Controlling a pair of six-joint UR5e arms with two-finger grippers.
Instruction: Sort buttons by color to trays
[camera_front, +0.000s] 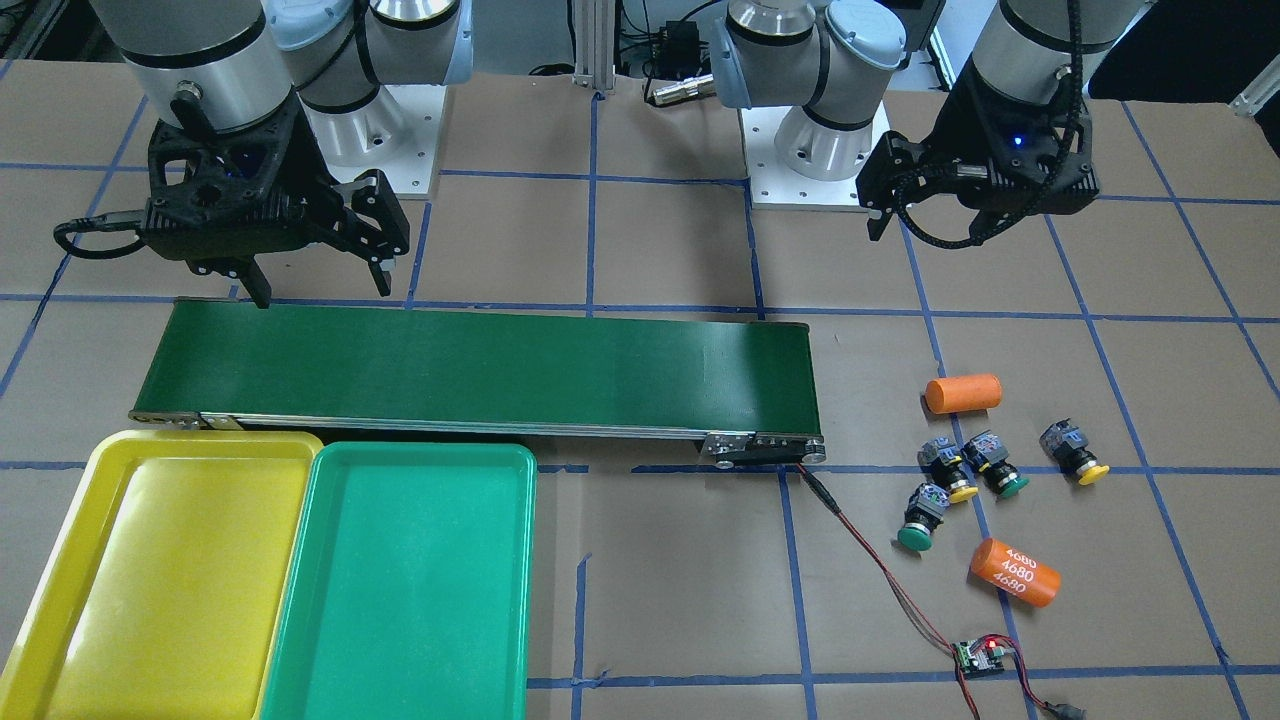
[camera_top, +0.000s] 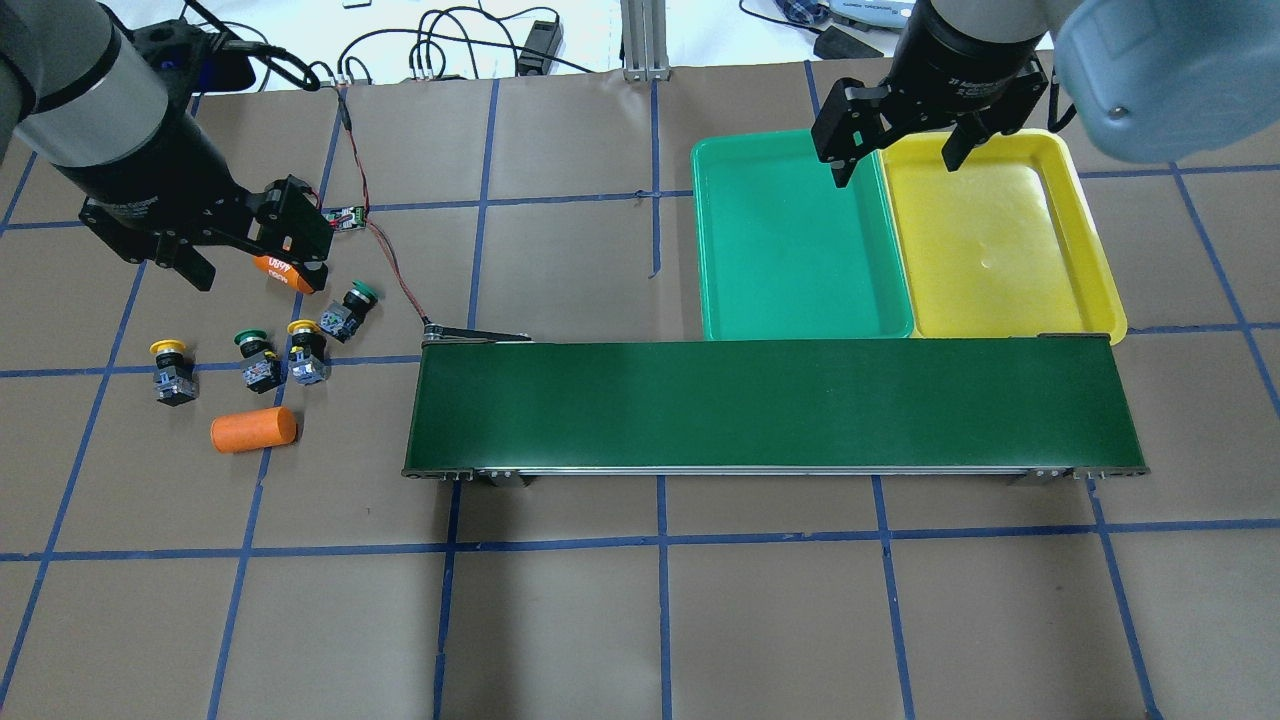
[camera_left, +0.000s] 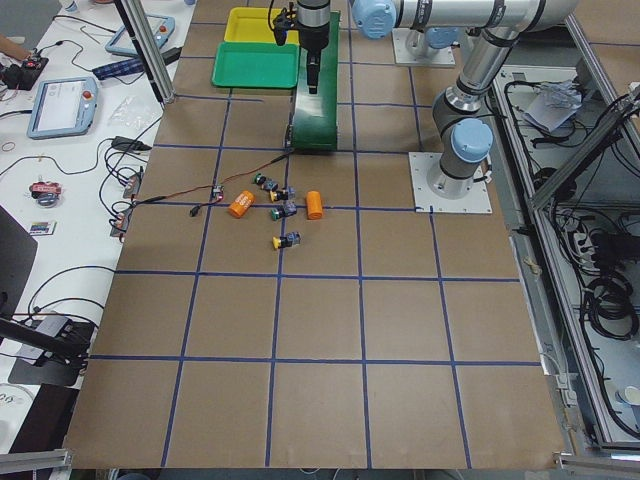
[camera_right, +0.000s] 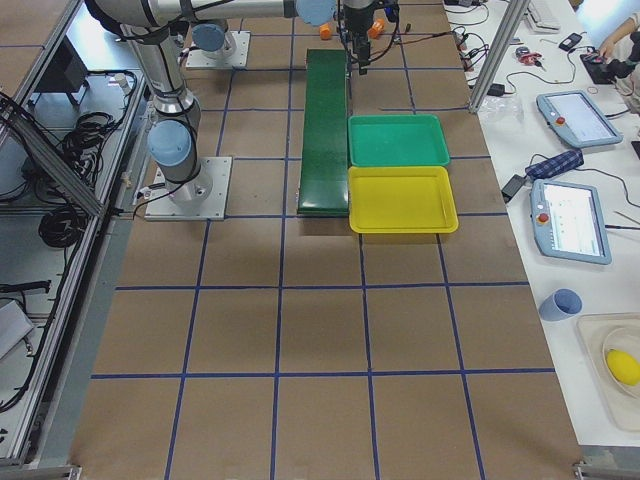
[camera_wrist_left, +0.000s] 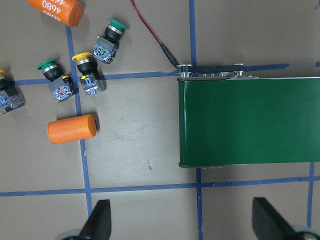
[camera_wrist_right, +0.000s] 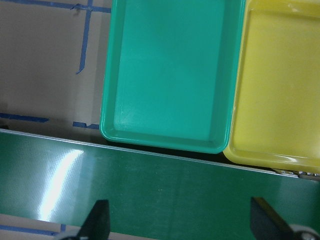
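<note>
Four buttons lie loose on the brown table beyond the conveyor's end: a yellow button (camera_top: 170, 365), a green button (camera_top: 255, 355), a yellow button (camera_top: 305, 350) and a green button (camera_top: 350, 305). They also show in the left wrist view, the nearest being a yellow one (camera_wrist_left: 87, 70). My left gripper (camera_top: 250, 265) hovers open and empty above the table beside them. The green tray (camera_top: 800, 240) and yellow tray (camera_top: 1000, 240) sit side by side, both empty. My right gripper (camera_top: 897, 160) hangs open and empty over the belt beside the green tray.
A long dark-green conveyor belt (camera_top: 770, 405) lies alongside the trays, with one end towards the buttons. A plain orange cylinder (camera_top: 253, 430) and one marked 4680 (camera_front: 1015, 572) lie among the buttons. A small circuit board (camera_front: 980, 655) with red wires runs to the belt's end.
</note>
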